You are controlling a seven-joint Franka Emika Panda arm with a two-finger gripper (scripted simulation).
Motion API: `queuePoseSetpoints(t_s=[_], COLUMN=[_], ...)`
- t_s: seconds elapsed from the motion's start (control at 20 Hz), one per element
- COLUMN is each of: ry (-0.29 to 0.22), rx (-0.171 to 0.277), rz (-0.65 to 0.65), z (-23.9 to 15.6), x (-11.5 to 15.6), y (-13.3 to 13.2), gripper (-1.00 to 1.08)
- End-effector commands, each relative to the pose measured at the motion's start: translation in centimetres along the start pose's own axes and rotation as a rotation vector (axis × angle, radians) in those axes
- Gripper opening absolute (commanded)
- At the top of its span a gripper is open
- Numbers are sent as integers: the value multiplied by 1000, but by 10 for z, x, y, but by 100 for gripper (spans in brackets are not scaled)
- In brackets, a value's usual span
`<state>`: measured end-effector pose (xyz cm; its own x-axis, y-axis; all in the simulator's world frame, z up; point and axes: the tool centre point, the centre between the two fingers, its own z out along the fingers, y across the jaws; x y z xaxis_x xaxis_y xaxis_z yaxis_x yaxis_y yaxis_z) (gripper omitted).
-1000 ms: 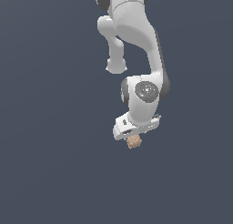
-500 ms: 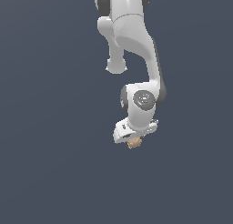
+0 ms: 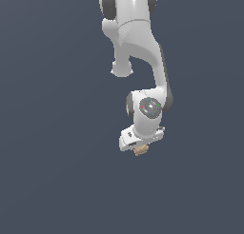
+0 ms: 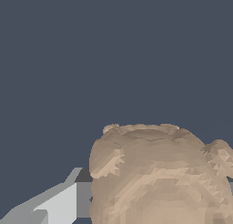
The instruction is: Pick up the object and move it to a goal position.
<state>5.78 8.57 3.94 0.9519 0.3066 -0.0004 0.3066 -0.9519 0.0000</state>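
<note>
The object (image 3: 139, 151) is a small tan lumpy block, and it sits just under the white hand of the arm in the exterior view. My gripper (image 3: 139, 150) is shut on it, and most of the block is covered by the hand. In the wrist view the object (image 4: 159, 177) looms large and close, with one grey finger (image 4: 59, 202) showing beside it. The other finger is hidden behind the block.
The white arm (image 3: 136, 47) reaches down from the top of the exterior view. Around it lies only a plain dark grey-blue surface (image 3: 47, 157), with no other objects and no visible marker.
The hand has come down slightly over the block. The grip on the block is new.
</note>
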Motion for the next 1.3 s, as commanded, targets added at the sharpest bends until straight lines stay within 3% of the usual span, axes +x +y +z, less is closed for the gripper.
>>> queuePoseSetpoints(t_s=[0.0, 0.7, 1.25], ry=[0, 0, 0], rx=[0, 0, 0], rz=[0, 0, 0], z=[0, -3, -18], x=[0, -8, -51], y=[0, -1, -8], gripper=[-100, -100, -100])
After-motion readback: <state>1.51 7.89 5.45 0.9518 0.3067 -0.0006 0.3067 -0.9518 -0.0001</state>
